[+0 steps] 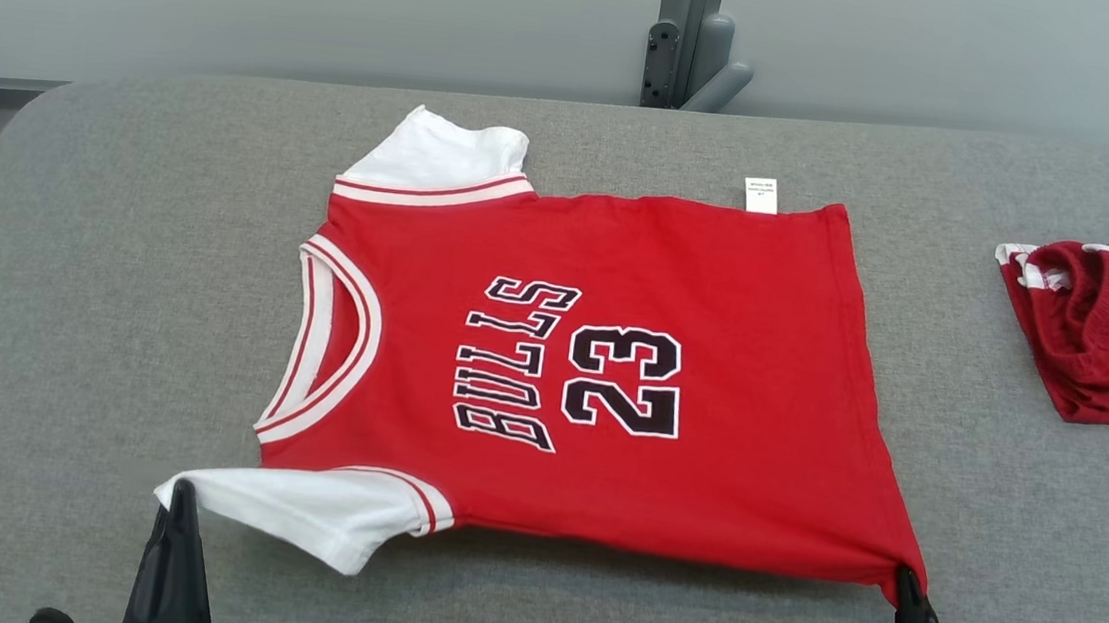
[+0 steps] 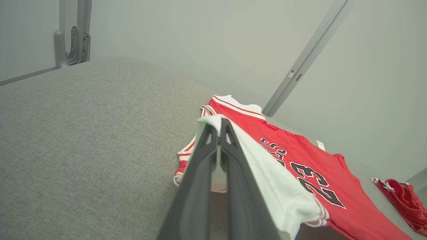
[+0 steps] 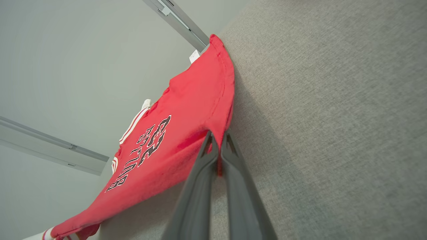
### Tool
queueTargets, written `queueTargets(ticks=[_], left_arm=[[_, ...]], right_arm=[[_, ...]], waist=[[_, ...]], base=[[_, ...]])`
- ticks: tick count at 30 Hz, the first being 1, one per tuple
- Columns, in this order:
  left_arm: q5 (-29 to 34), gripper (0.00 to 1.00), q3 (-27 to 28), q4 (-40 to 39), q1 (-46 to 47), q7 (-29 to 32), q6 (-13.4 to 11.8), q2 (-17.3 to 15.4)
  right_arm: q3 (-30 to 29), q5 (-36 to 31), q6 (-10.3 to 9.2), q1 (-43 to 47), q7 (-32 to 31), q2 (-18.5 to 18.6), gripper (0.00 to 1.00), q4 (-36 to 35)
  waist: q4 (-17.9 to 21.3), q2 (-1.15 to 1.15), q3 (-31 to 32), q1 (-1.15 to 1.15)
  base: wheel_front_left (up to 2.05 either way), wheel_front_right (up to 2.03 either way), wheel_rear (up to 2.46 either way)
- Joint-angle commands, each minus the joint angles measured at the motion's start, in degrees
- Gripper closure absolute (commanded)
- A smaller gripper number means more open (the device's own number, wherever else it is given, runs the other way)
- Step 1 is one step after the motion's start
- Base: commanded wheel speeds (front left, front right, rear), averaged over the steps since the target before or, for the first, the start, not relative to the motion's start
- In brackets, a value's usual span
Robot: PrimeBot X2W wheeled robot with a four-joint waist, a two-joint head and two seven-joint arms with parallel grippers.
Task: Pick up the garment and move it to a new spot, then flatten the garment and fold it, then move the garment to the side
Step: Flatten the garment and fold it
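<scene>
The garment (image 1: 609,377) is a red jersey with white sleeves and "BULLS 23" on its front, spread face up across the grey table, neck toward the left. My left gripper (image 1: 182,492) is shut on the tip of the near white sleeve (image 2: 267,173), with the cloth pinched between its fingers (image 2: 218,125). My right gripper (image 1: 905,578) is shut on the near hem corner of the garment (image 3: 186,133), and that corner is lifted slightly off the table. In the right wrist view the red cloth runs down between the closed fingertips (image 3: 218,140).
A second red and white piece of clothing (image 1: 1106,320) lies bunched at the table's right edge. A grey bracket (image 1: 693,43) stands on the wall behind the table (image 1: 94,291). Bare grey cloth surface surrounds the jersey on the left and near sides.
</scene>
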State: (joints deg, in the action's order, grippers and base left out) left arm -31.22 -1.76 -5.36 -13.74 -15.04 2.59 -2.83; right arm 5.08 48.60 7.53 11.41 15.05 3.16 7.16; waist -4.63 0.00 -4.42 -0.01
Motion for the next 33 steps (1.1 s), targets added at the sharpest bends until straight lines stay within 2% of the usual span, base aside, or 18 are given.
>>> queueTargets(ticks=[1,8,14,22,27,33], left_arm=[[0.2,1.0,-0.1,0.4,-0.1,-0.1,0.5,-0.1],[2.1,1.0,-2.0,3.7,4.2,-0.1,2.5,-0.1],[4.2,1.0,-3.9,8.9,11.7,-0.1,4.0,-0.1],[4.8,1.0,-5.0,17.1,23.1,-0.1,4.5,-0.1],[4.9,1.0,-4.6,24.3,29.7,-0.1,4.1,-0.1],[4.6,1.0,-4.2,28.4,32.7,-0.1,3.9,-0.1]], right_arm=[[0.0,-0.3,-0.09,-0.5,0.2,0.1,1.0,0.5],[0.7,0.8,-0.09,-2.3,0.1,-0.1,1.0,3.5],[1.4,1.1,-0.07,-5.9,0.1,-0.2,1.0,7.1],[1.6,3.3,-0.07,-11.7,-0.2,-0.2,1.0,8.5],[1.4,2.6,-0.07,-17.7,-0.3,0.3,1.0,13.1],[1.8,2.4,-0.07,-22.0,-0.1,0.2,1.0,17.2]], waist=[[0.0,0.0,0.2,0.01],[-0.6,0.0,-0.1,0.01],[-0.8,0.0,-1.4,0.01],[0.2,0.0,-4.0,0.01],[1.4,0.0,-6.7,0.01],[2.2,0.0,-8.0,0.01]], base=[[0.0,0.0,0.0],[0.0,0.0,0.0],[0.0,0.0,0.0],[0.0,0.0,0.0],[0.0,0.0,0.0],[0.0,0.0,0.0]])
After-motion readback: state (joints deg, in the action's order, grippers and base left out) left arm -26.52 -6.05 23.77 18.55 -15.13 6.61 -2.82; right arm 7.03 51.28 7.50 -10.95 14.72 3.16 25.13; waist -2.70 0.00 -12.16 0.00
